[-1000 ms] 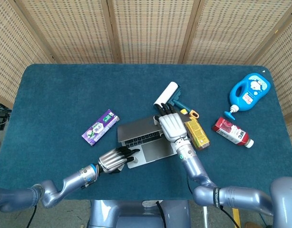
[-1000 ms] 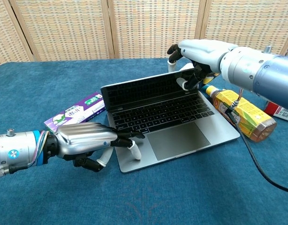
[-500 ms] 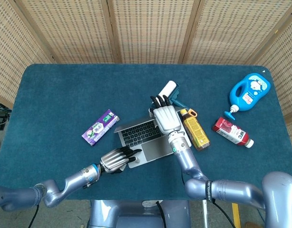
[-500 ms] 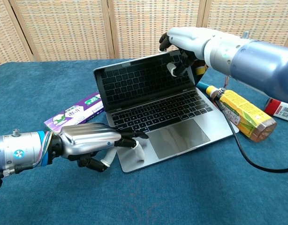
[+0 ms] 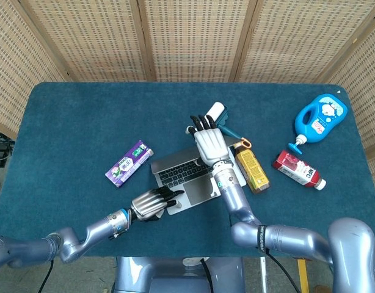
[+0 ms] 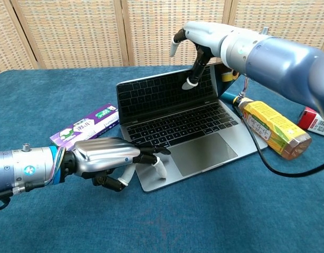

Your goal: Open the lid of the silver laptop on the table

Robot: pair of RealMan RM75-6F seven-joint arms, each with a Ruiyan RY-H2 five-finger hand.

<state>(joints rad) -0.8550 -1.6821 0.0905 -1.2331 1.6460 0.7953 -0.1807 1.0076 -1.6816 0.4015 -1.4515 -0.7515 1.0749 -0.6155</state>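
Observation:
The silver laptop [image 5: 182,176] [image 6: 178,132] stands open in the middle of the table, its dark screen nearly upright and its keyboard showing. My right hand [image 5: 207,144] [image 6: 200,41] hovers over the top edge of the lid. Its thumb reaches down the front of the screen and touches it, while the other fingers are spread above and behind the edge. My left hand [image 5: 152,202] [image 6: 105,158] lies flat at the front left corner of the laptop base, its fingertips [image 6: 158,151] pressing on the palm rest beside the trackpad.
A purple packet [image 5: 129,163] [image 6: 85,126] lies left of the laptop. A yellow bottle [image 5: 251,170] [image 6: 273,129] lies close against its right side. Behind the lid sit a white roller [image 5: 217,112] and a teal tool. Farther right are a red bottle [image 5: 299,170] and a blue jug [image 5: 320,116].
The lid has swung from half raised to nearly upright. My right hand has risen with it and loosened off the top edge. The left hand has stayed on the base corner.

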